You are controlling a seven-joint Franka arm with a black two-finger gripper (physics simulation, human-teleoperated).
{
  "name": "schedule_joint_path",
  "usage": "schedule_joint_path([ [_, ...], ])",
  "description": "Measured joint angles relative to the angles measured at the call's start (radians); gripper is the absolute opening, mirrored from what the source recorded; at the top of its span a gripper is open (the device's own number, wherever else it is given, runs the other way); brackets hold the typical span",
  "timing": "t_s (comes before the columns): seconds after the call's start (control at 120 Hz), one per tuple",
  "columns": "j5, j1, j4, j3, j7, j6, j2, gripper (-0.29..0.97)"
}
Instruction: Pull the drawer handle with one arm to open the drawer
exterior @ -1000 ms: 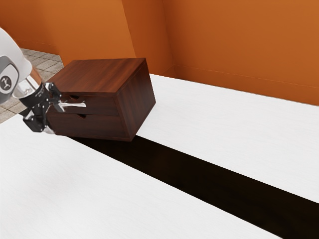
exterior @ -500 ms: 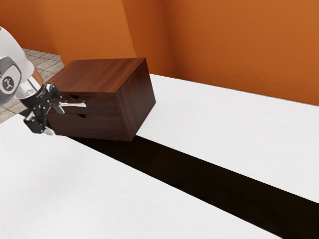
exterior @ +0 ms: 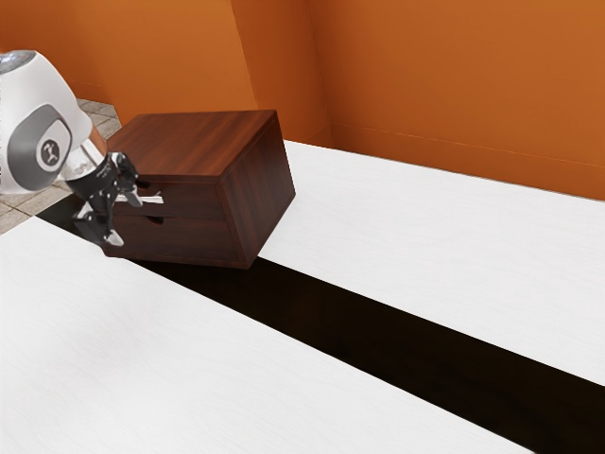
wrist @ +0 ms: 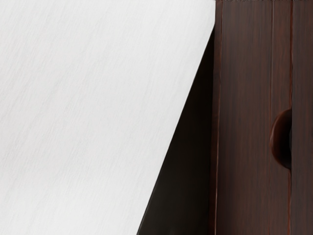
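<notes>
While claw (exterior: pixel 130 197) rests at handle (exterior: pixel 153 200) of upper drawer (exterior: pixel 189 199), cabinet (exterior: pixel 208 142) standing at counter's (exterior: pixel 425 236) far corner, cannot tell if claw pinches handle or is spread. Risk: weak grip slips off thin handle; skewed pull drags whole cabinet, drawer not opening.

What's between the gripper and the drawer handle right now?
Nothing. In the exterior view the gripper sits right at the silver handle on the front of the wooden cabinet, with no other object between them.
</notes>
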Motion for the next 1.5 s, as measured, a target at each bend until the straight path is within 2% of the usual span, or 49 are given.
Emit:
schedule_joint_path([
  [0.375,-0.005,0.027,0.054,0.0,0.001,0.04,0.083,0.59],
  [0.958,-0.002,0.056,0.062,0.0,0.008,0.179,0.122,0.59],
  [1.5,0.008,0.074,0.055,0.002,0.092,0.185,0.137,0.58],
])
